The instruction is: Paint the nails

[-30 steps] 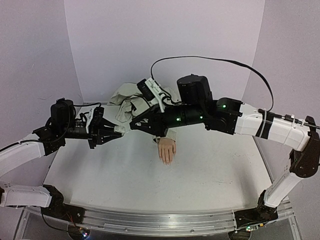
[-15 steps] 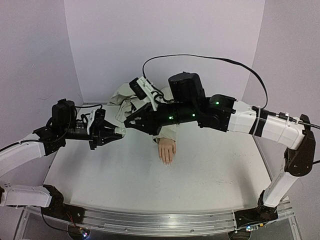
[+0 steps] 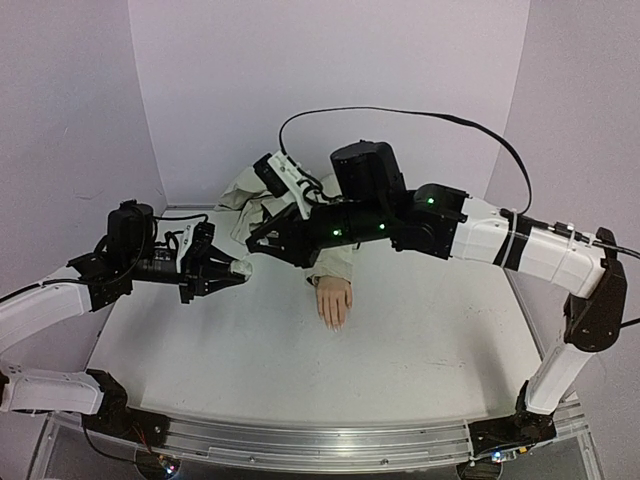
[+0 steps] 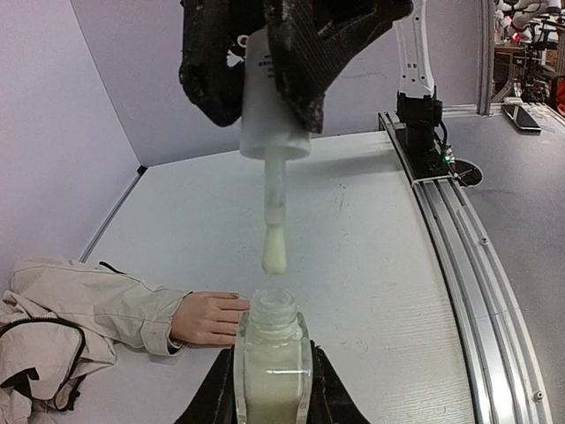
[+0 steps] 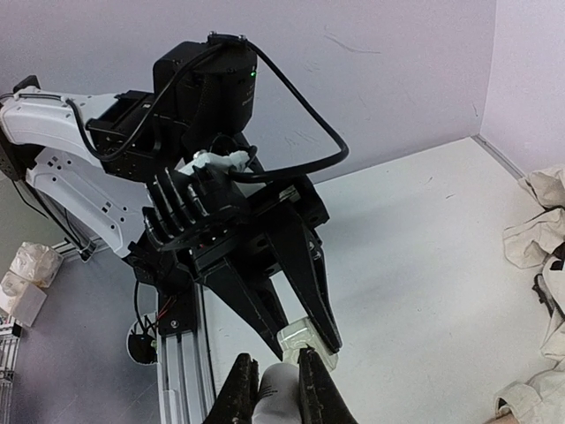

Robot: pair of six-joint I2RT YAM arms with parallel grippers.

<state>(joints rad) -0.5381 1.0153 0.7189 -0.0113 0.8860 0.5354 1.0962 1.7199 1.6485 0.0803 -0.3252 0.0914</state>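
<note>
While the left gripper (image 3: 238, 268) is clamped tight on an open white bottle (image 4: 272, 367), the right gripper (image 3: 256, 240) pinches the white cap (image 4: 274, 106), and its brush (image 4: 274, 252) hangs just clear of the bottle's mouth. The mannequin hand (image 3: 334, 298) lies palm down on the desk (image 3: 420, 340), its nails (image 3: 334, 322) pointing toward the near edge, well apart from the brush, with the beige sleeve (image 3: 338, 266) behind it

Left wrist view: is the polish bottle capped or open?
Open. The bottle, shut in the left gripper, shows a bare neck; the right gripper holds the cap clear above it, brush hanging over the mouth.
</note>
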